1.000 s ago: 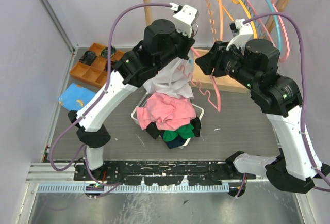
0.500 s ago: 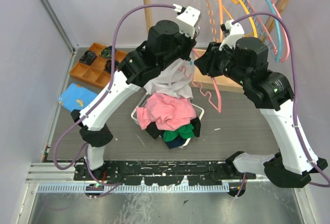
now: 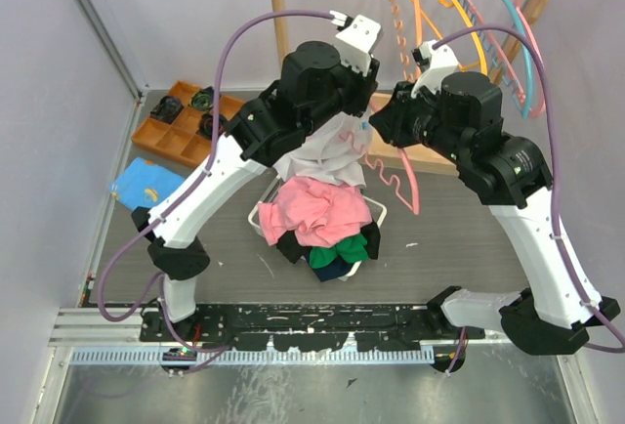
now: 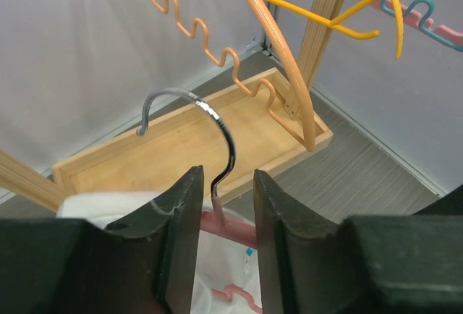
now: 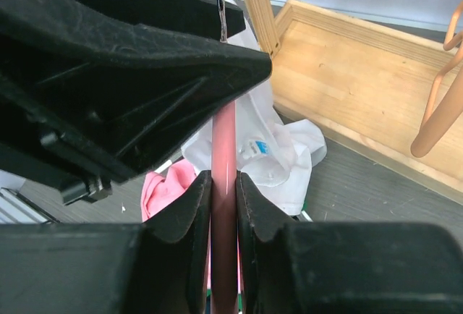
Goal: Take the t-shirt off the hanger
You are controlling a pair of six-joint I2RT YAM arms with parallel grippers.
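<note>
Change: left gripper jaws were parted since a second ago; right gripper jaws were narrowed.
T-shirt: white, soft, crumpled; draped at 6 o'clock beneath both grippers.
Hanger: smooth pink bar, curved grey metal hook; straddled loosely by left, clamped by right.

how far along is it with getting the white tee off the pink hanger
Done: the hook hangs on nothing, so the hanger is already free in the air. In hand: the right claw is clamped on the pink hanger, and the left claw stands open around the hook's neck. Left: the white t-shirt is still draped on the hanger, so the actual pulling off remains.
</note>
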